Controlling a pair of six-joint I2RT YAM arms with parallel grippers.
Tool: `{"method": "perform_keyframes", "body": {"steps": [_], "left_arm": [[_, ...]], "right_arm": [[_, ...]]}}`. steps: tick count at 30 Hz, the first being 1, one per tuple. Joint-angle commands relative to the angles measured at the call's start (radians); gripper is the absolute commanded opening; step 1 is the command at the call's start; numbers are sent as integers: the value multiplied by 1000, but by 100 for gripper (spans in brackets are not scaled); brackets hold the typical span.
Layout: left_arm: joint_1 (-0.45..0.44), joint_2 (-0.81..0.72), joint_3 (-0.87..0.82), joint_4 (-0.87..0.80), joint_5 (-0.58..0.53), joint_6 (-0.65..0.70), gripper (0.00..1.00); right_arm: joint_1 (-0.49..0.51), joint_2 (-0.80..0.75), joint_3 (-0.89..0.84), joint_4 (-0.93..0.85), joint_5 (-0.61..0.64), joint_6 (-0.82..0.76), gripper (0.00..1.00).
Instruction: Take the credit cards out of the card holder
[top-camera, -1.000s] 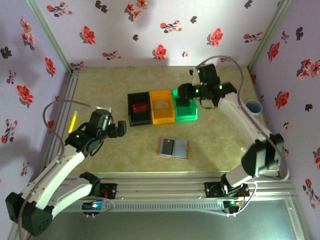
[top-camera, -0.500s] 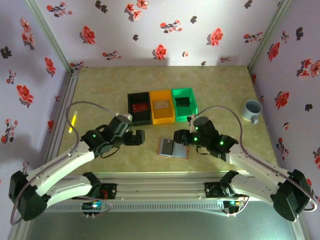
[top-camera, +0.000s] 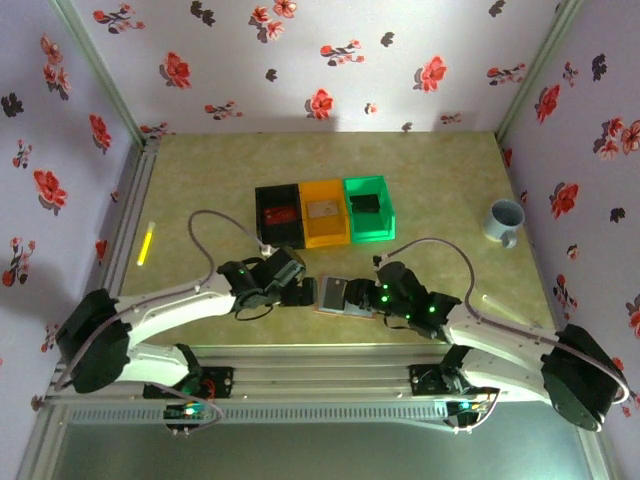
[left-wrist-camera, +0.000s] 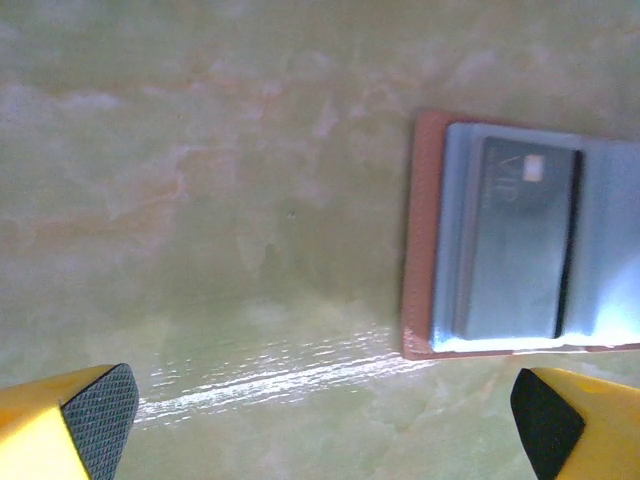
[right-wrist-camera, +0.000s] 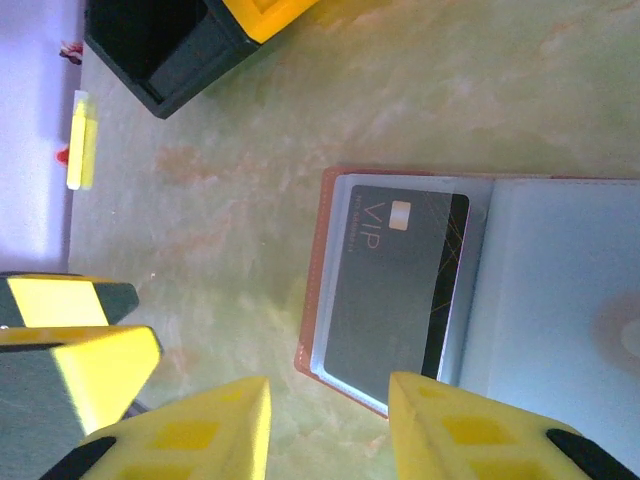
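Marbled table (top-camera: 200, 170), open card holder (top-camera: 345, 296) between wide left pincer (left-wrist-camera: 322, 405) and narrower, empty right pincer (right-wrist-camera: 328, 395)

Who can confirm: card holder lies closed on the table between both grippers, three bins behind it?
Not closed: the card holder lies open on the table, pale inside up with a grey VIP card in one half, per the right wrist view. Rest holds: left gripper and right gripper flank it, three bins behind.
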Motion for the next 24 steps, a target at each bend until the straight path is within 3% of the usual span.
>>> {"method": "perform_keyframes", "body": {"steps": [1,12,24], "left_arm": [[-8,38,29,17,2,-41,100],[-10,157,59,42,25,-76,100],[-17,250,88,57,52,-92,100]], "right_arm": [[14,43,-14,60,53,44,34],[24,73,-6,38,127,44,32],[23,140,3,73,110,38,29]]}}
